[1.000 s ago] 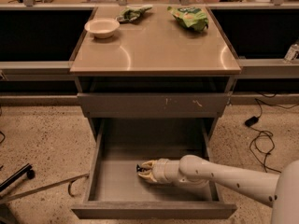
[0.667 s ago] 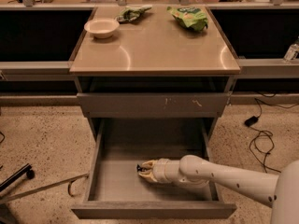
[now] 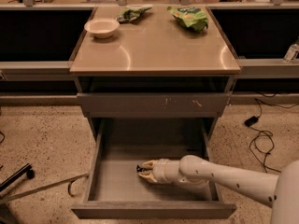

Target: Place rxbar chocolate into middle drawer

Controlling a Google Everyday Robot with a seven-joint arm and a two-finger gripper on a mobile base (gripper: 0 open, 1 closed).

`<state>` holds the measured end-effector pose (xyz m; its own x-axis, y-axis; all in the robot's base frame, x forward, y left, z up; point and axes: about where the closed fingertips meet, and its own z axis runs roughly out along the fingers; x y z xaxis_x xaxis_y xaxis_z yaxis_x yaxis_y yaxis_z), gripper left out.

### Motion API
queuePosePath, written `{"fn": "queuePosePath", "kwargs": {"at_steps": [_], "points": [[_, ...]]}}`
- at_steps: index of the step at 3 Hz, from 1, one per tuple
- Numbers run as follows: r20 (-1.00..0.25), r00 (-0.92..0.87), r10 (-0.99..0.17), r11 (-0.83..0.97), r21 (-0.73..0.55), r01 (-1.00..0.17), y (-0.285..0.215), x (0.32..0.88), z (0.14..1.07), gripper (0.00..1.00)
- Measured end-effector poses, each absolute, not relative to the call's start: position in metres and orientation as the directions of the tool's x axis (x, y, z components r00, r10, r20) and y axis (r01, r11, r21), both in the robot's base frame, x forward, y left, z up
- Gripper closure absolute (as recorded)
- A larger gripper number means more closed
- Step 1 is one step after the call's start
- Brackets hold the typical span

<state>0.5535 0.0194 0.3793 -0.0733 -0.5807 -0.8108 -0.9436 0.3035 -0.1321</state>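
Observation:
The middle drawer (image 3: 95, 162) is pulled wide open below the counter. It is grey metal with tall side walls. My gripper (image 3: 144, 171) reaches in from the right and sits low over the drawer floor, near its middle front. A small dark piece of the rxbar chocolate (image 3: 139, 168) shows at the fingertips, held between them. Most of the bar is hidden by the fingers.
On the counter top (image 3: 154, 50) stand a white bowl (image 3: 101, 27), a dark green wrinkled packet (image 3: 133, 13) and a bright green snack bag (image 3: 189, 17). The shut drawer front with pale scratches (image 3: 154, 104) is above the open drawer. Cables (image 3: 261, 139) lie on the floor at right.

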Motion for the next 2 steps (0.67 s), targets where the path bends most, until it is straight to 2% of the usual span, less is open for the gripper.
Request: {"fn": "queuePosePath", "kwargs": {"at_steps": [1, 2], "points": [[-0.811, -0.073, -0.581, 0.303, -0.132, -0.944, 0.0195, 0.5535, 0.3793, 0.11], [-0.811, -0.073, -0.581, 0.303, -0.132, -0.944, 0.0195, 0.5534, 0.3793, 0.00]]}}
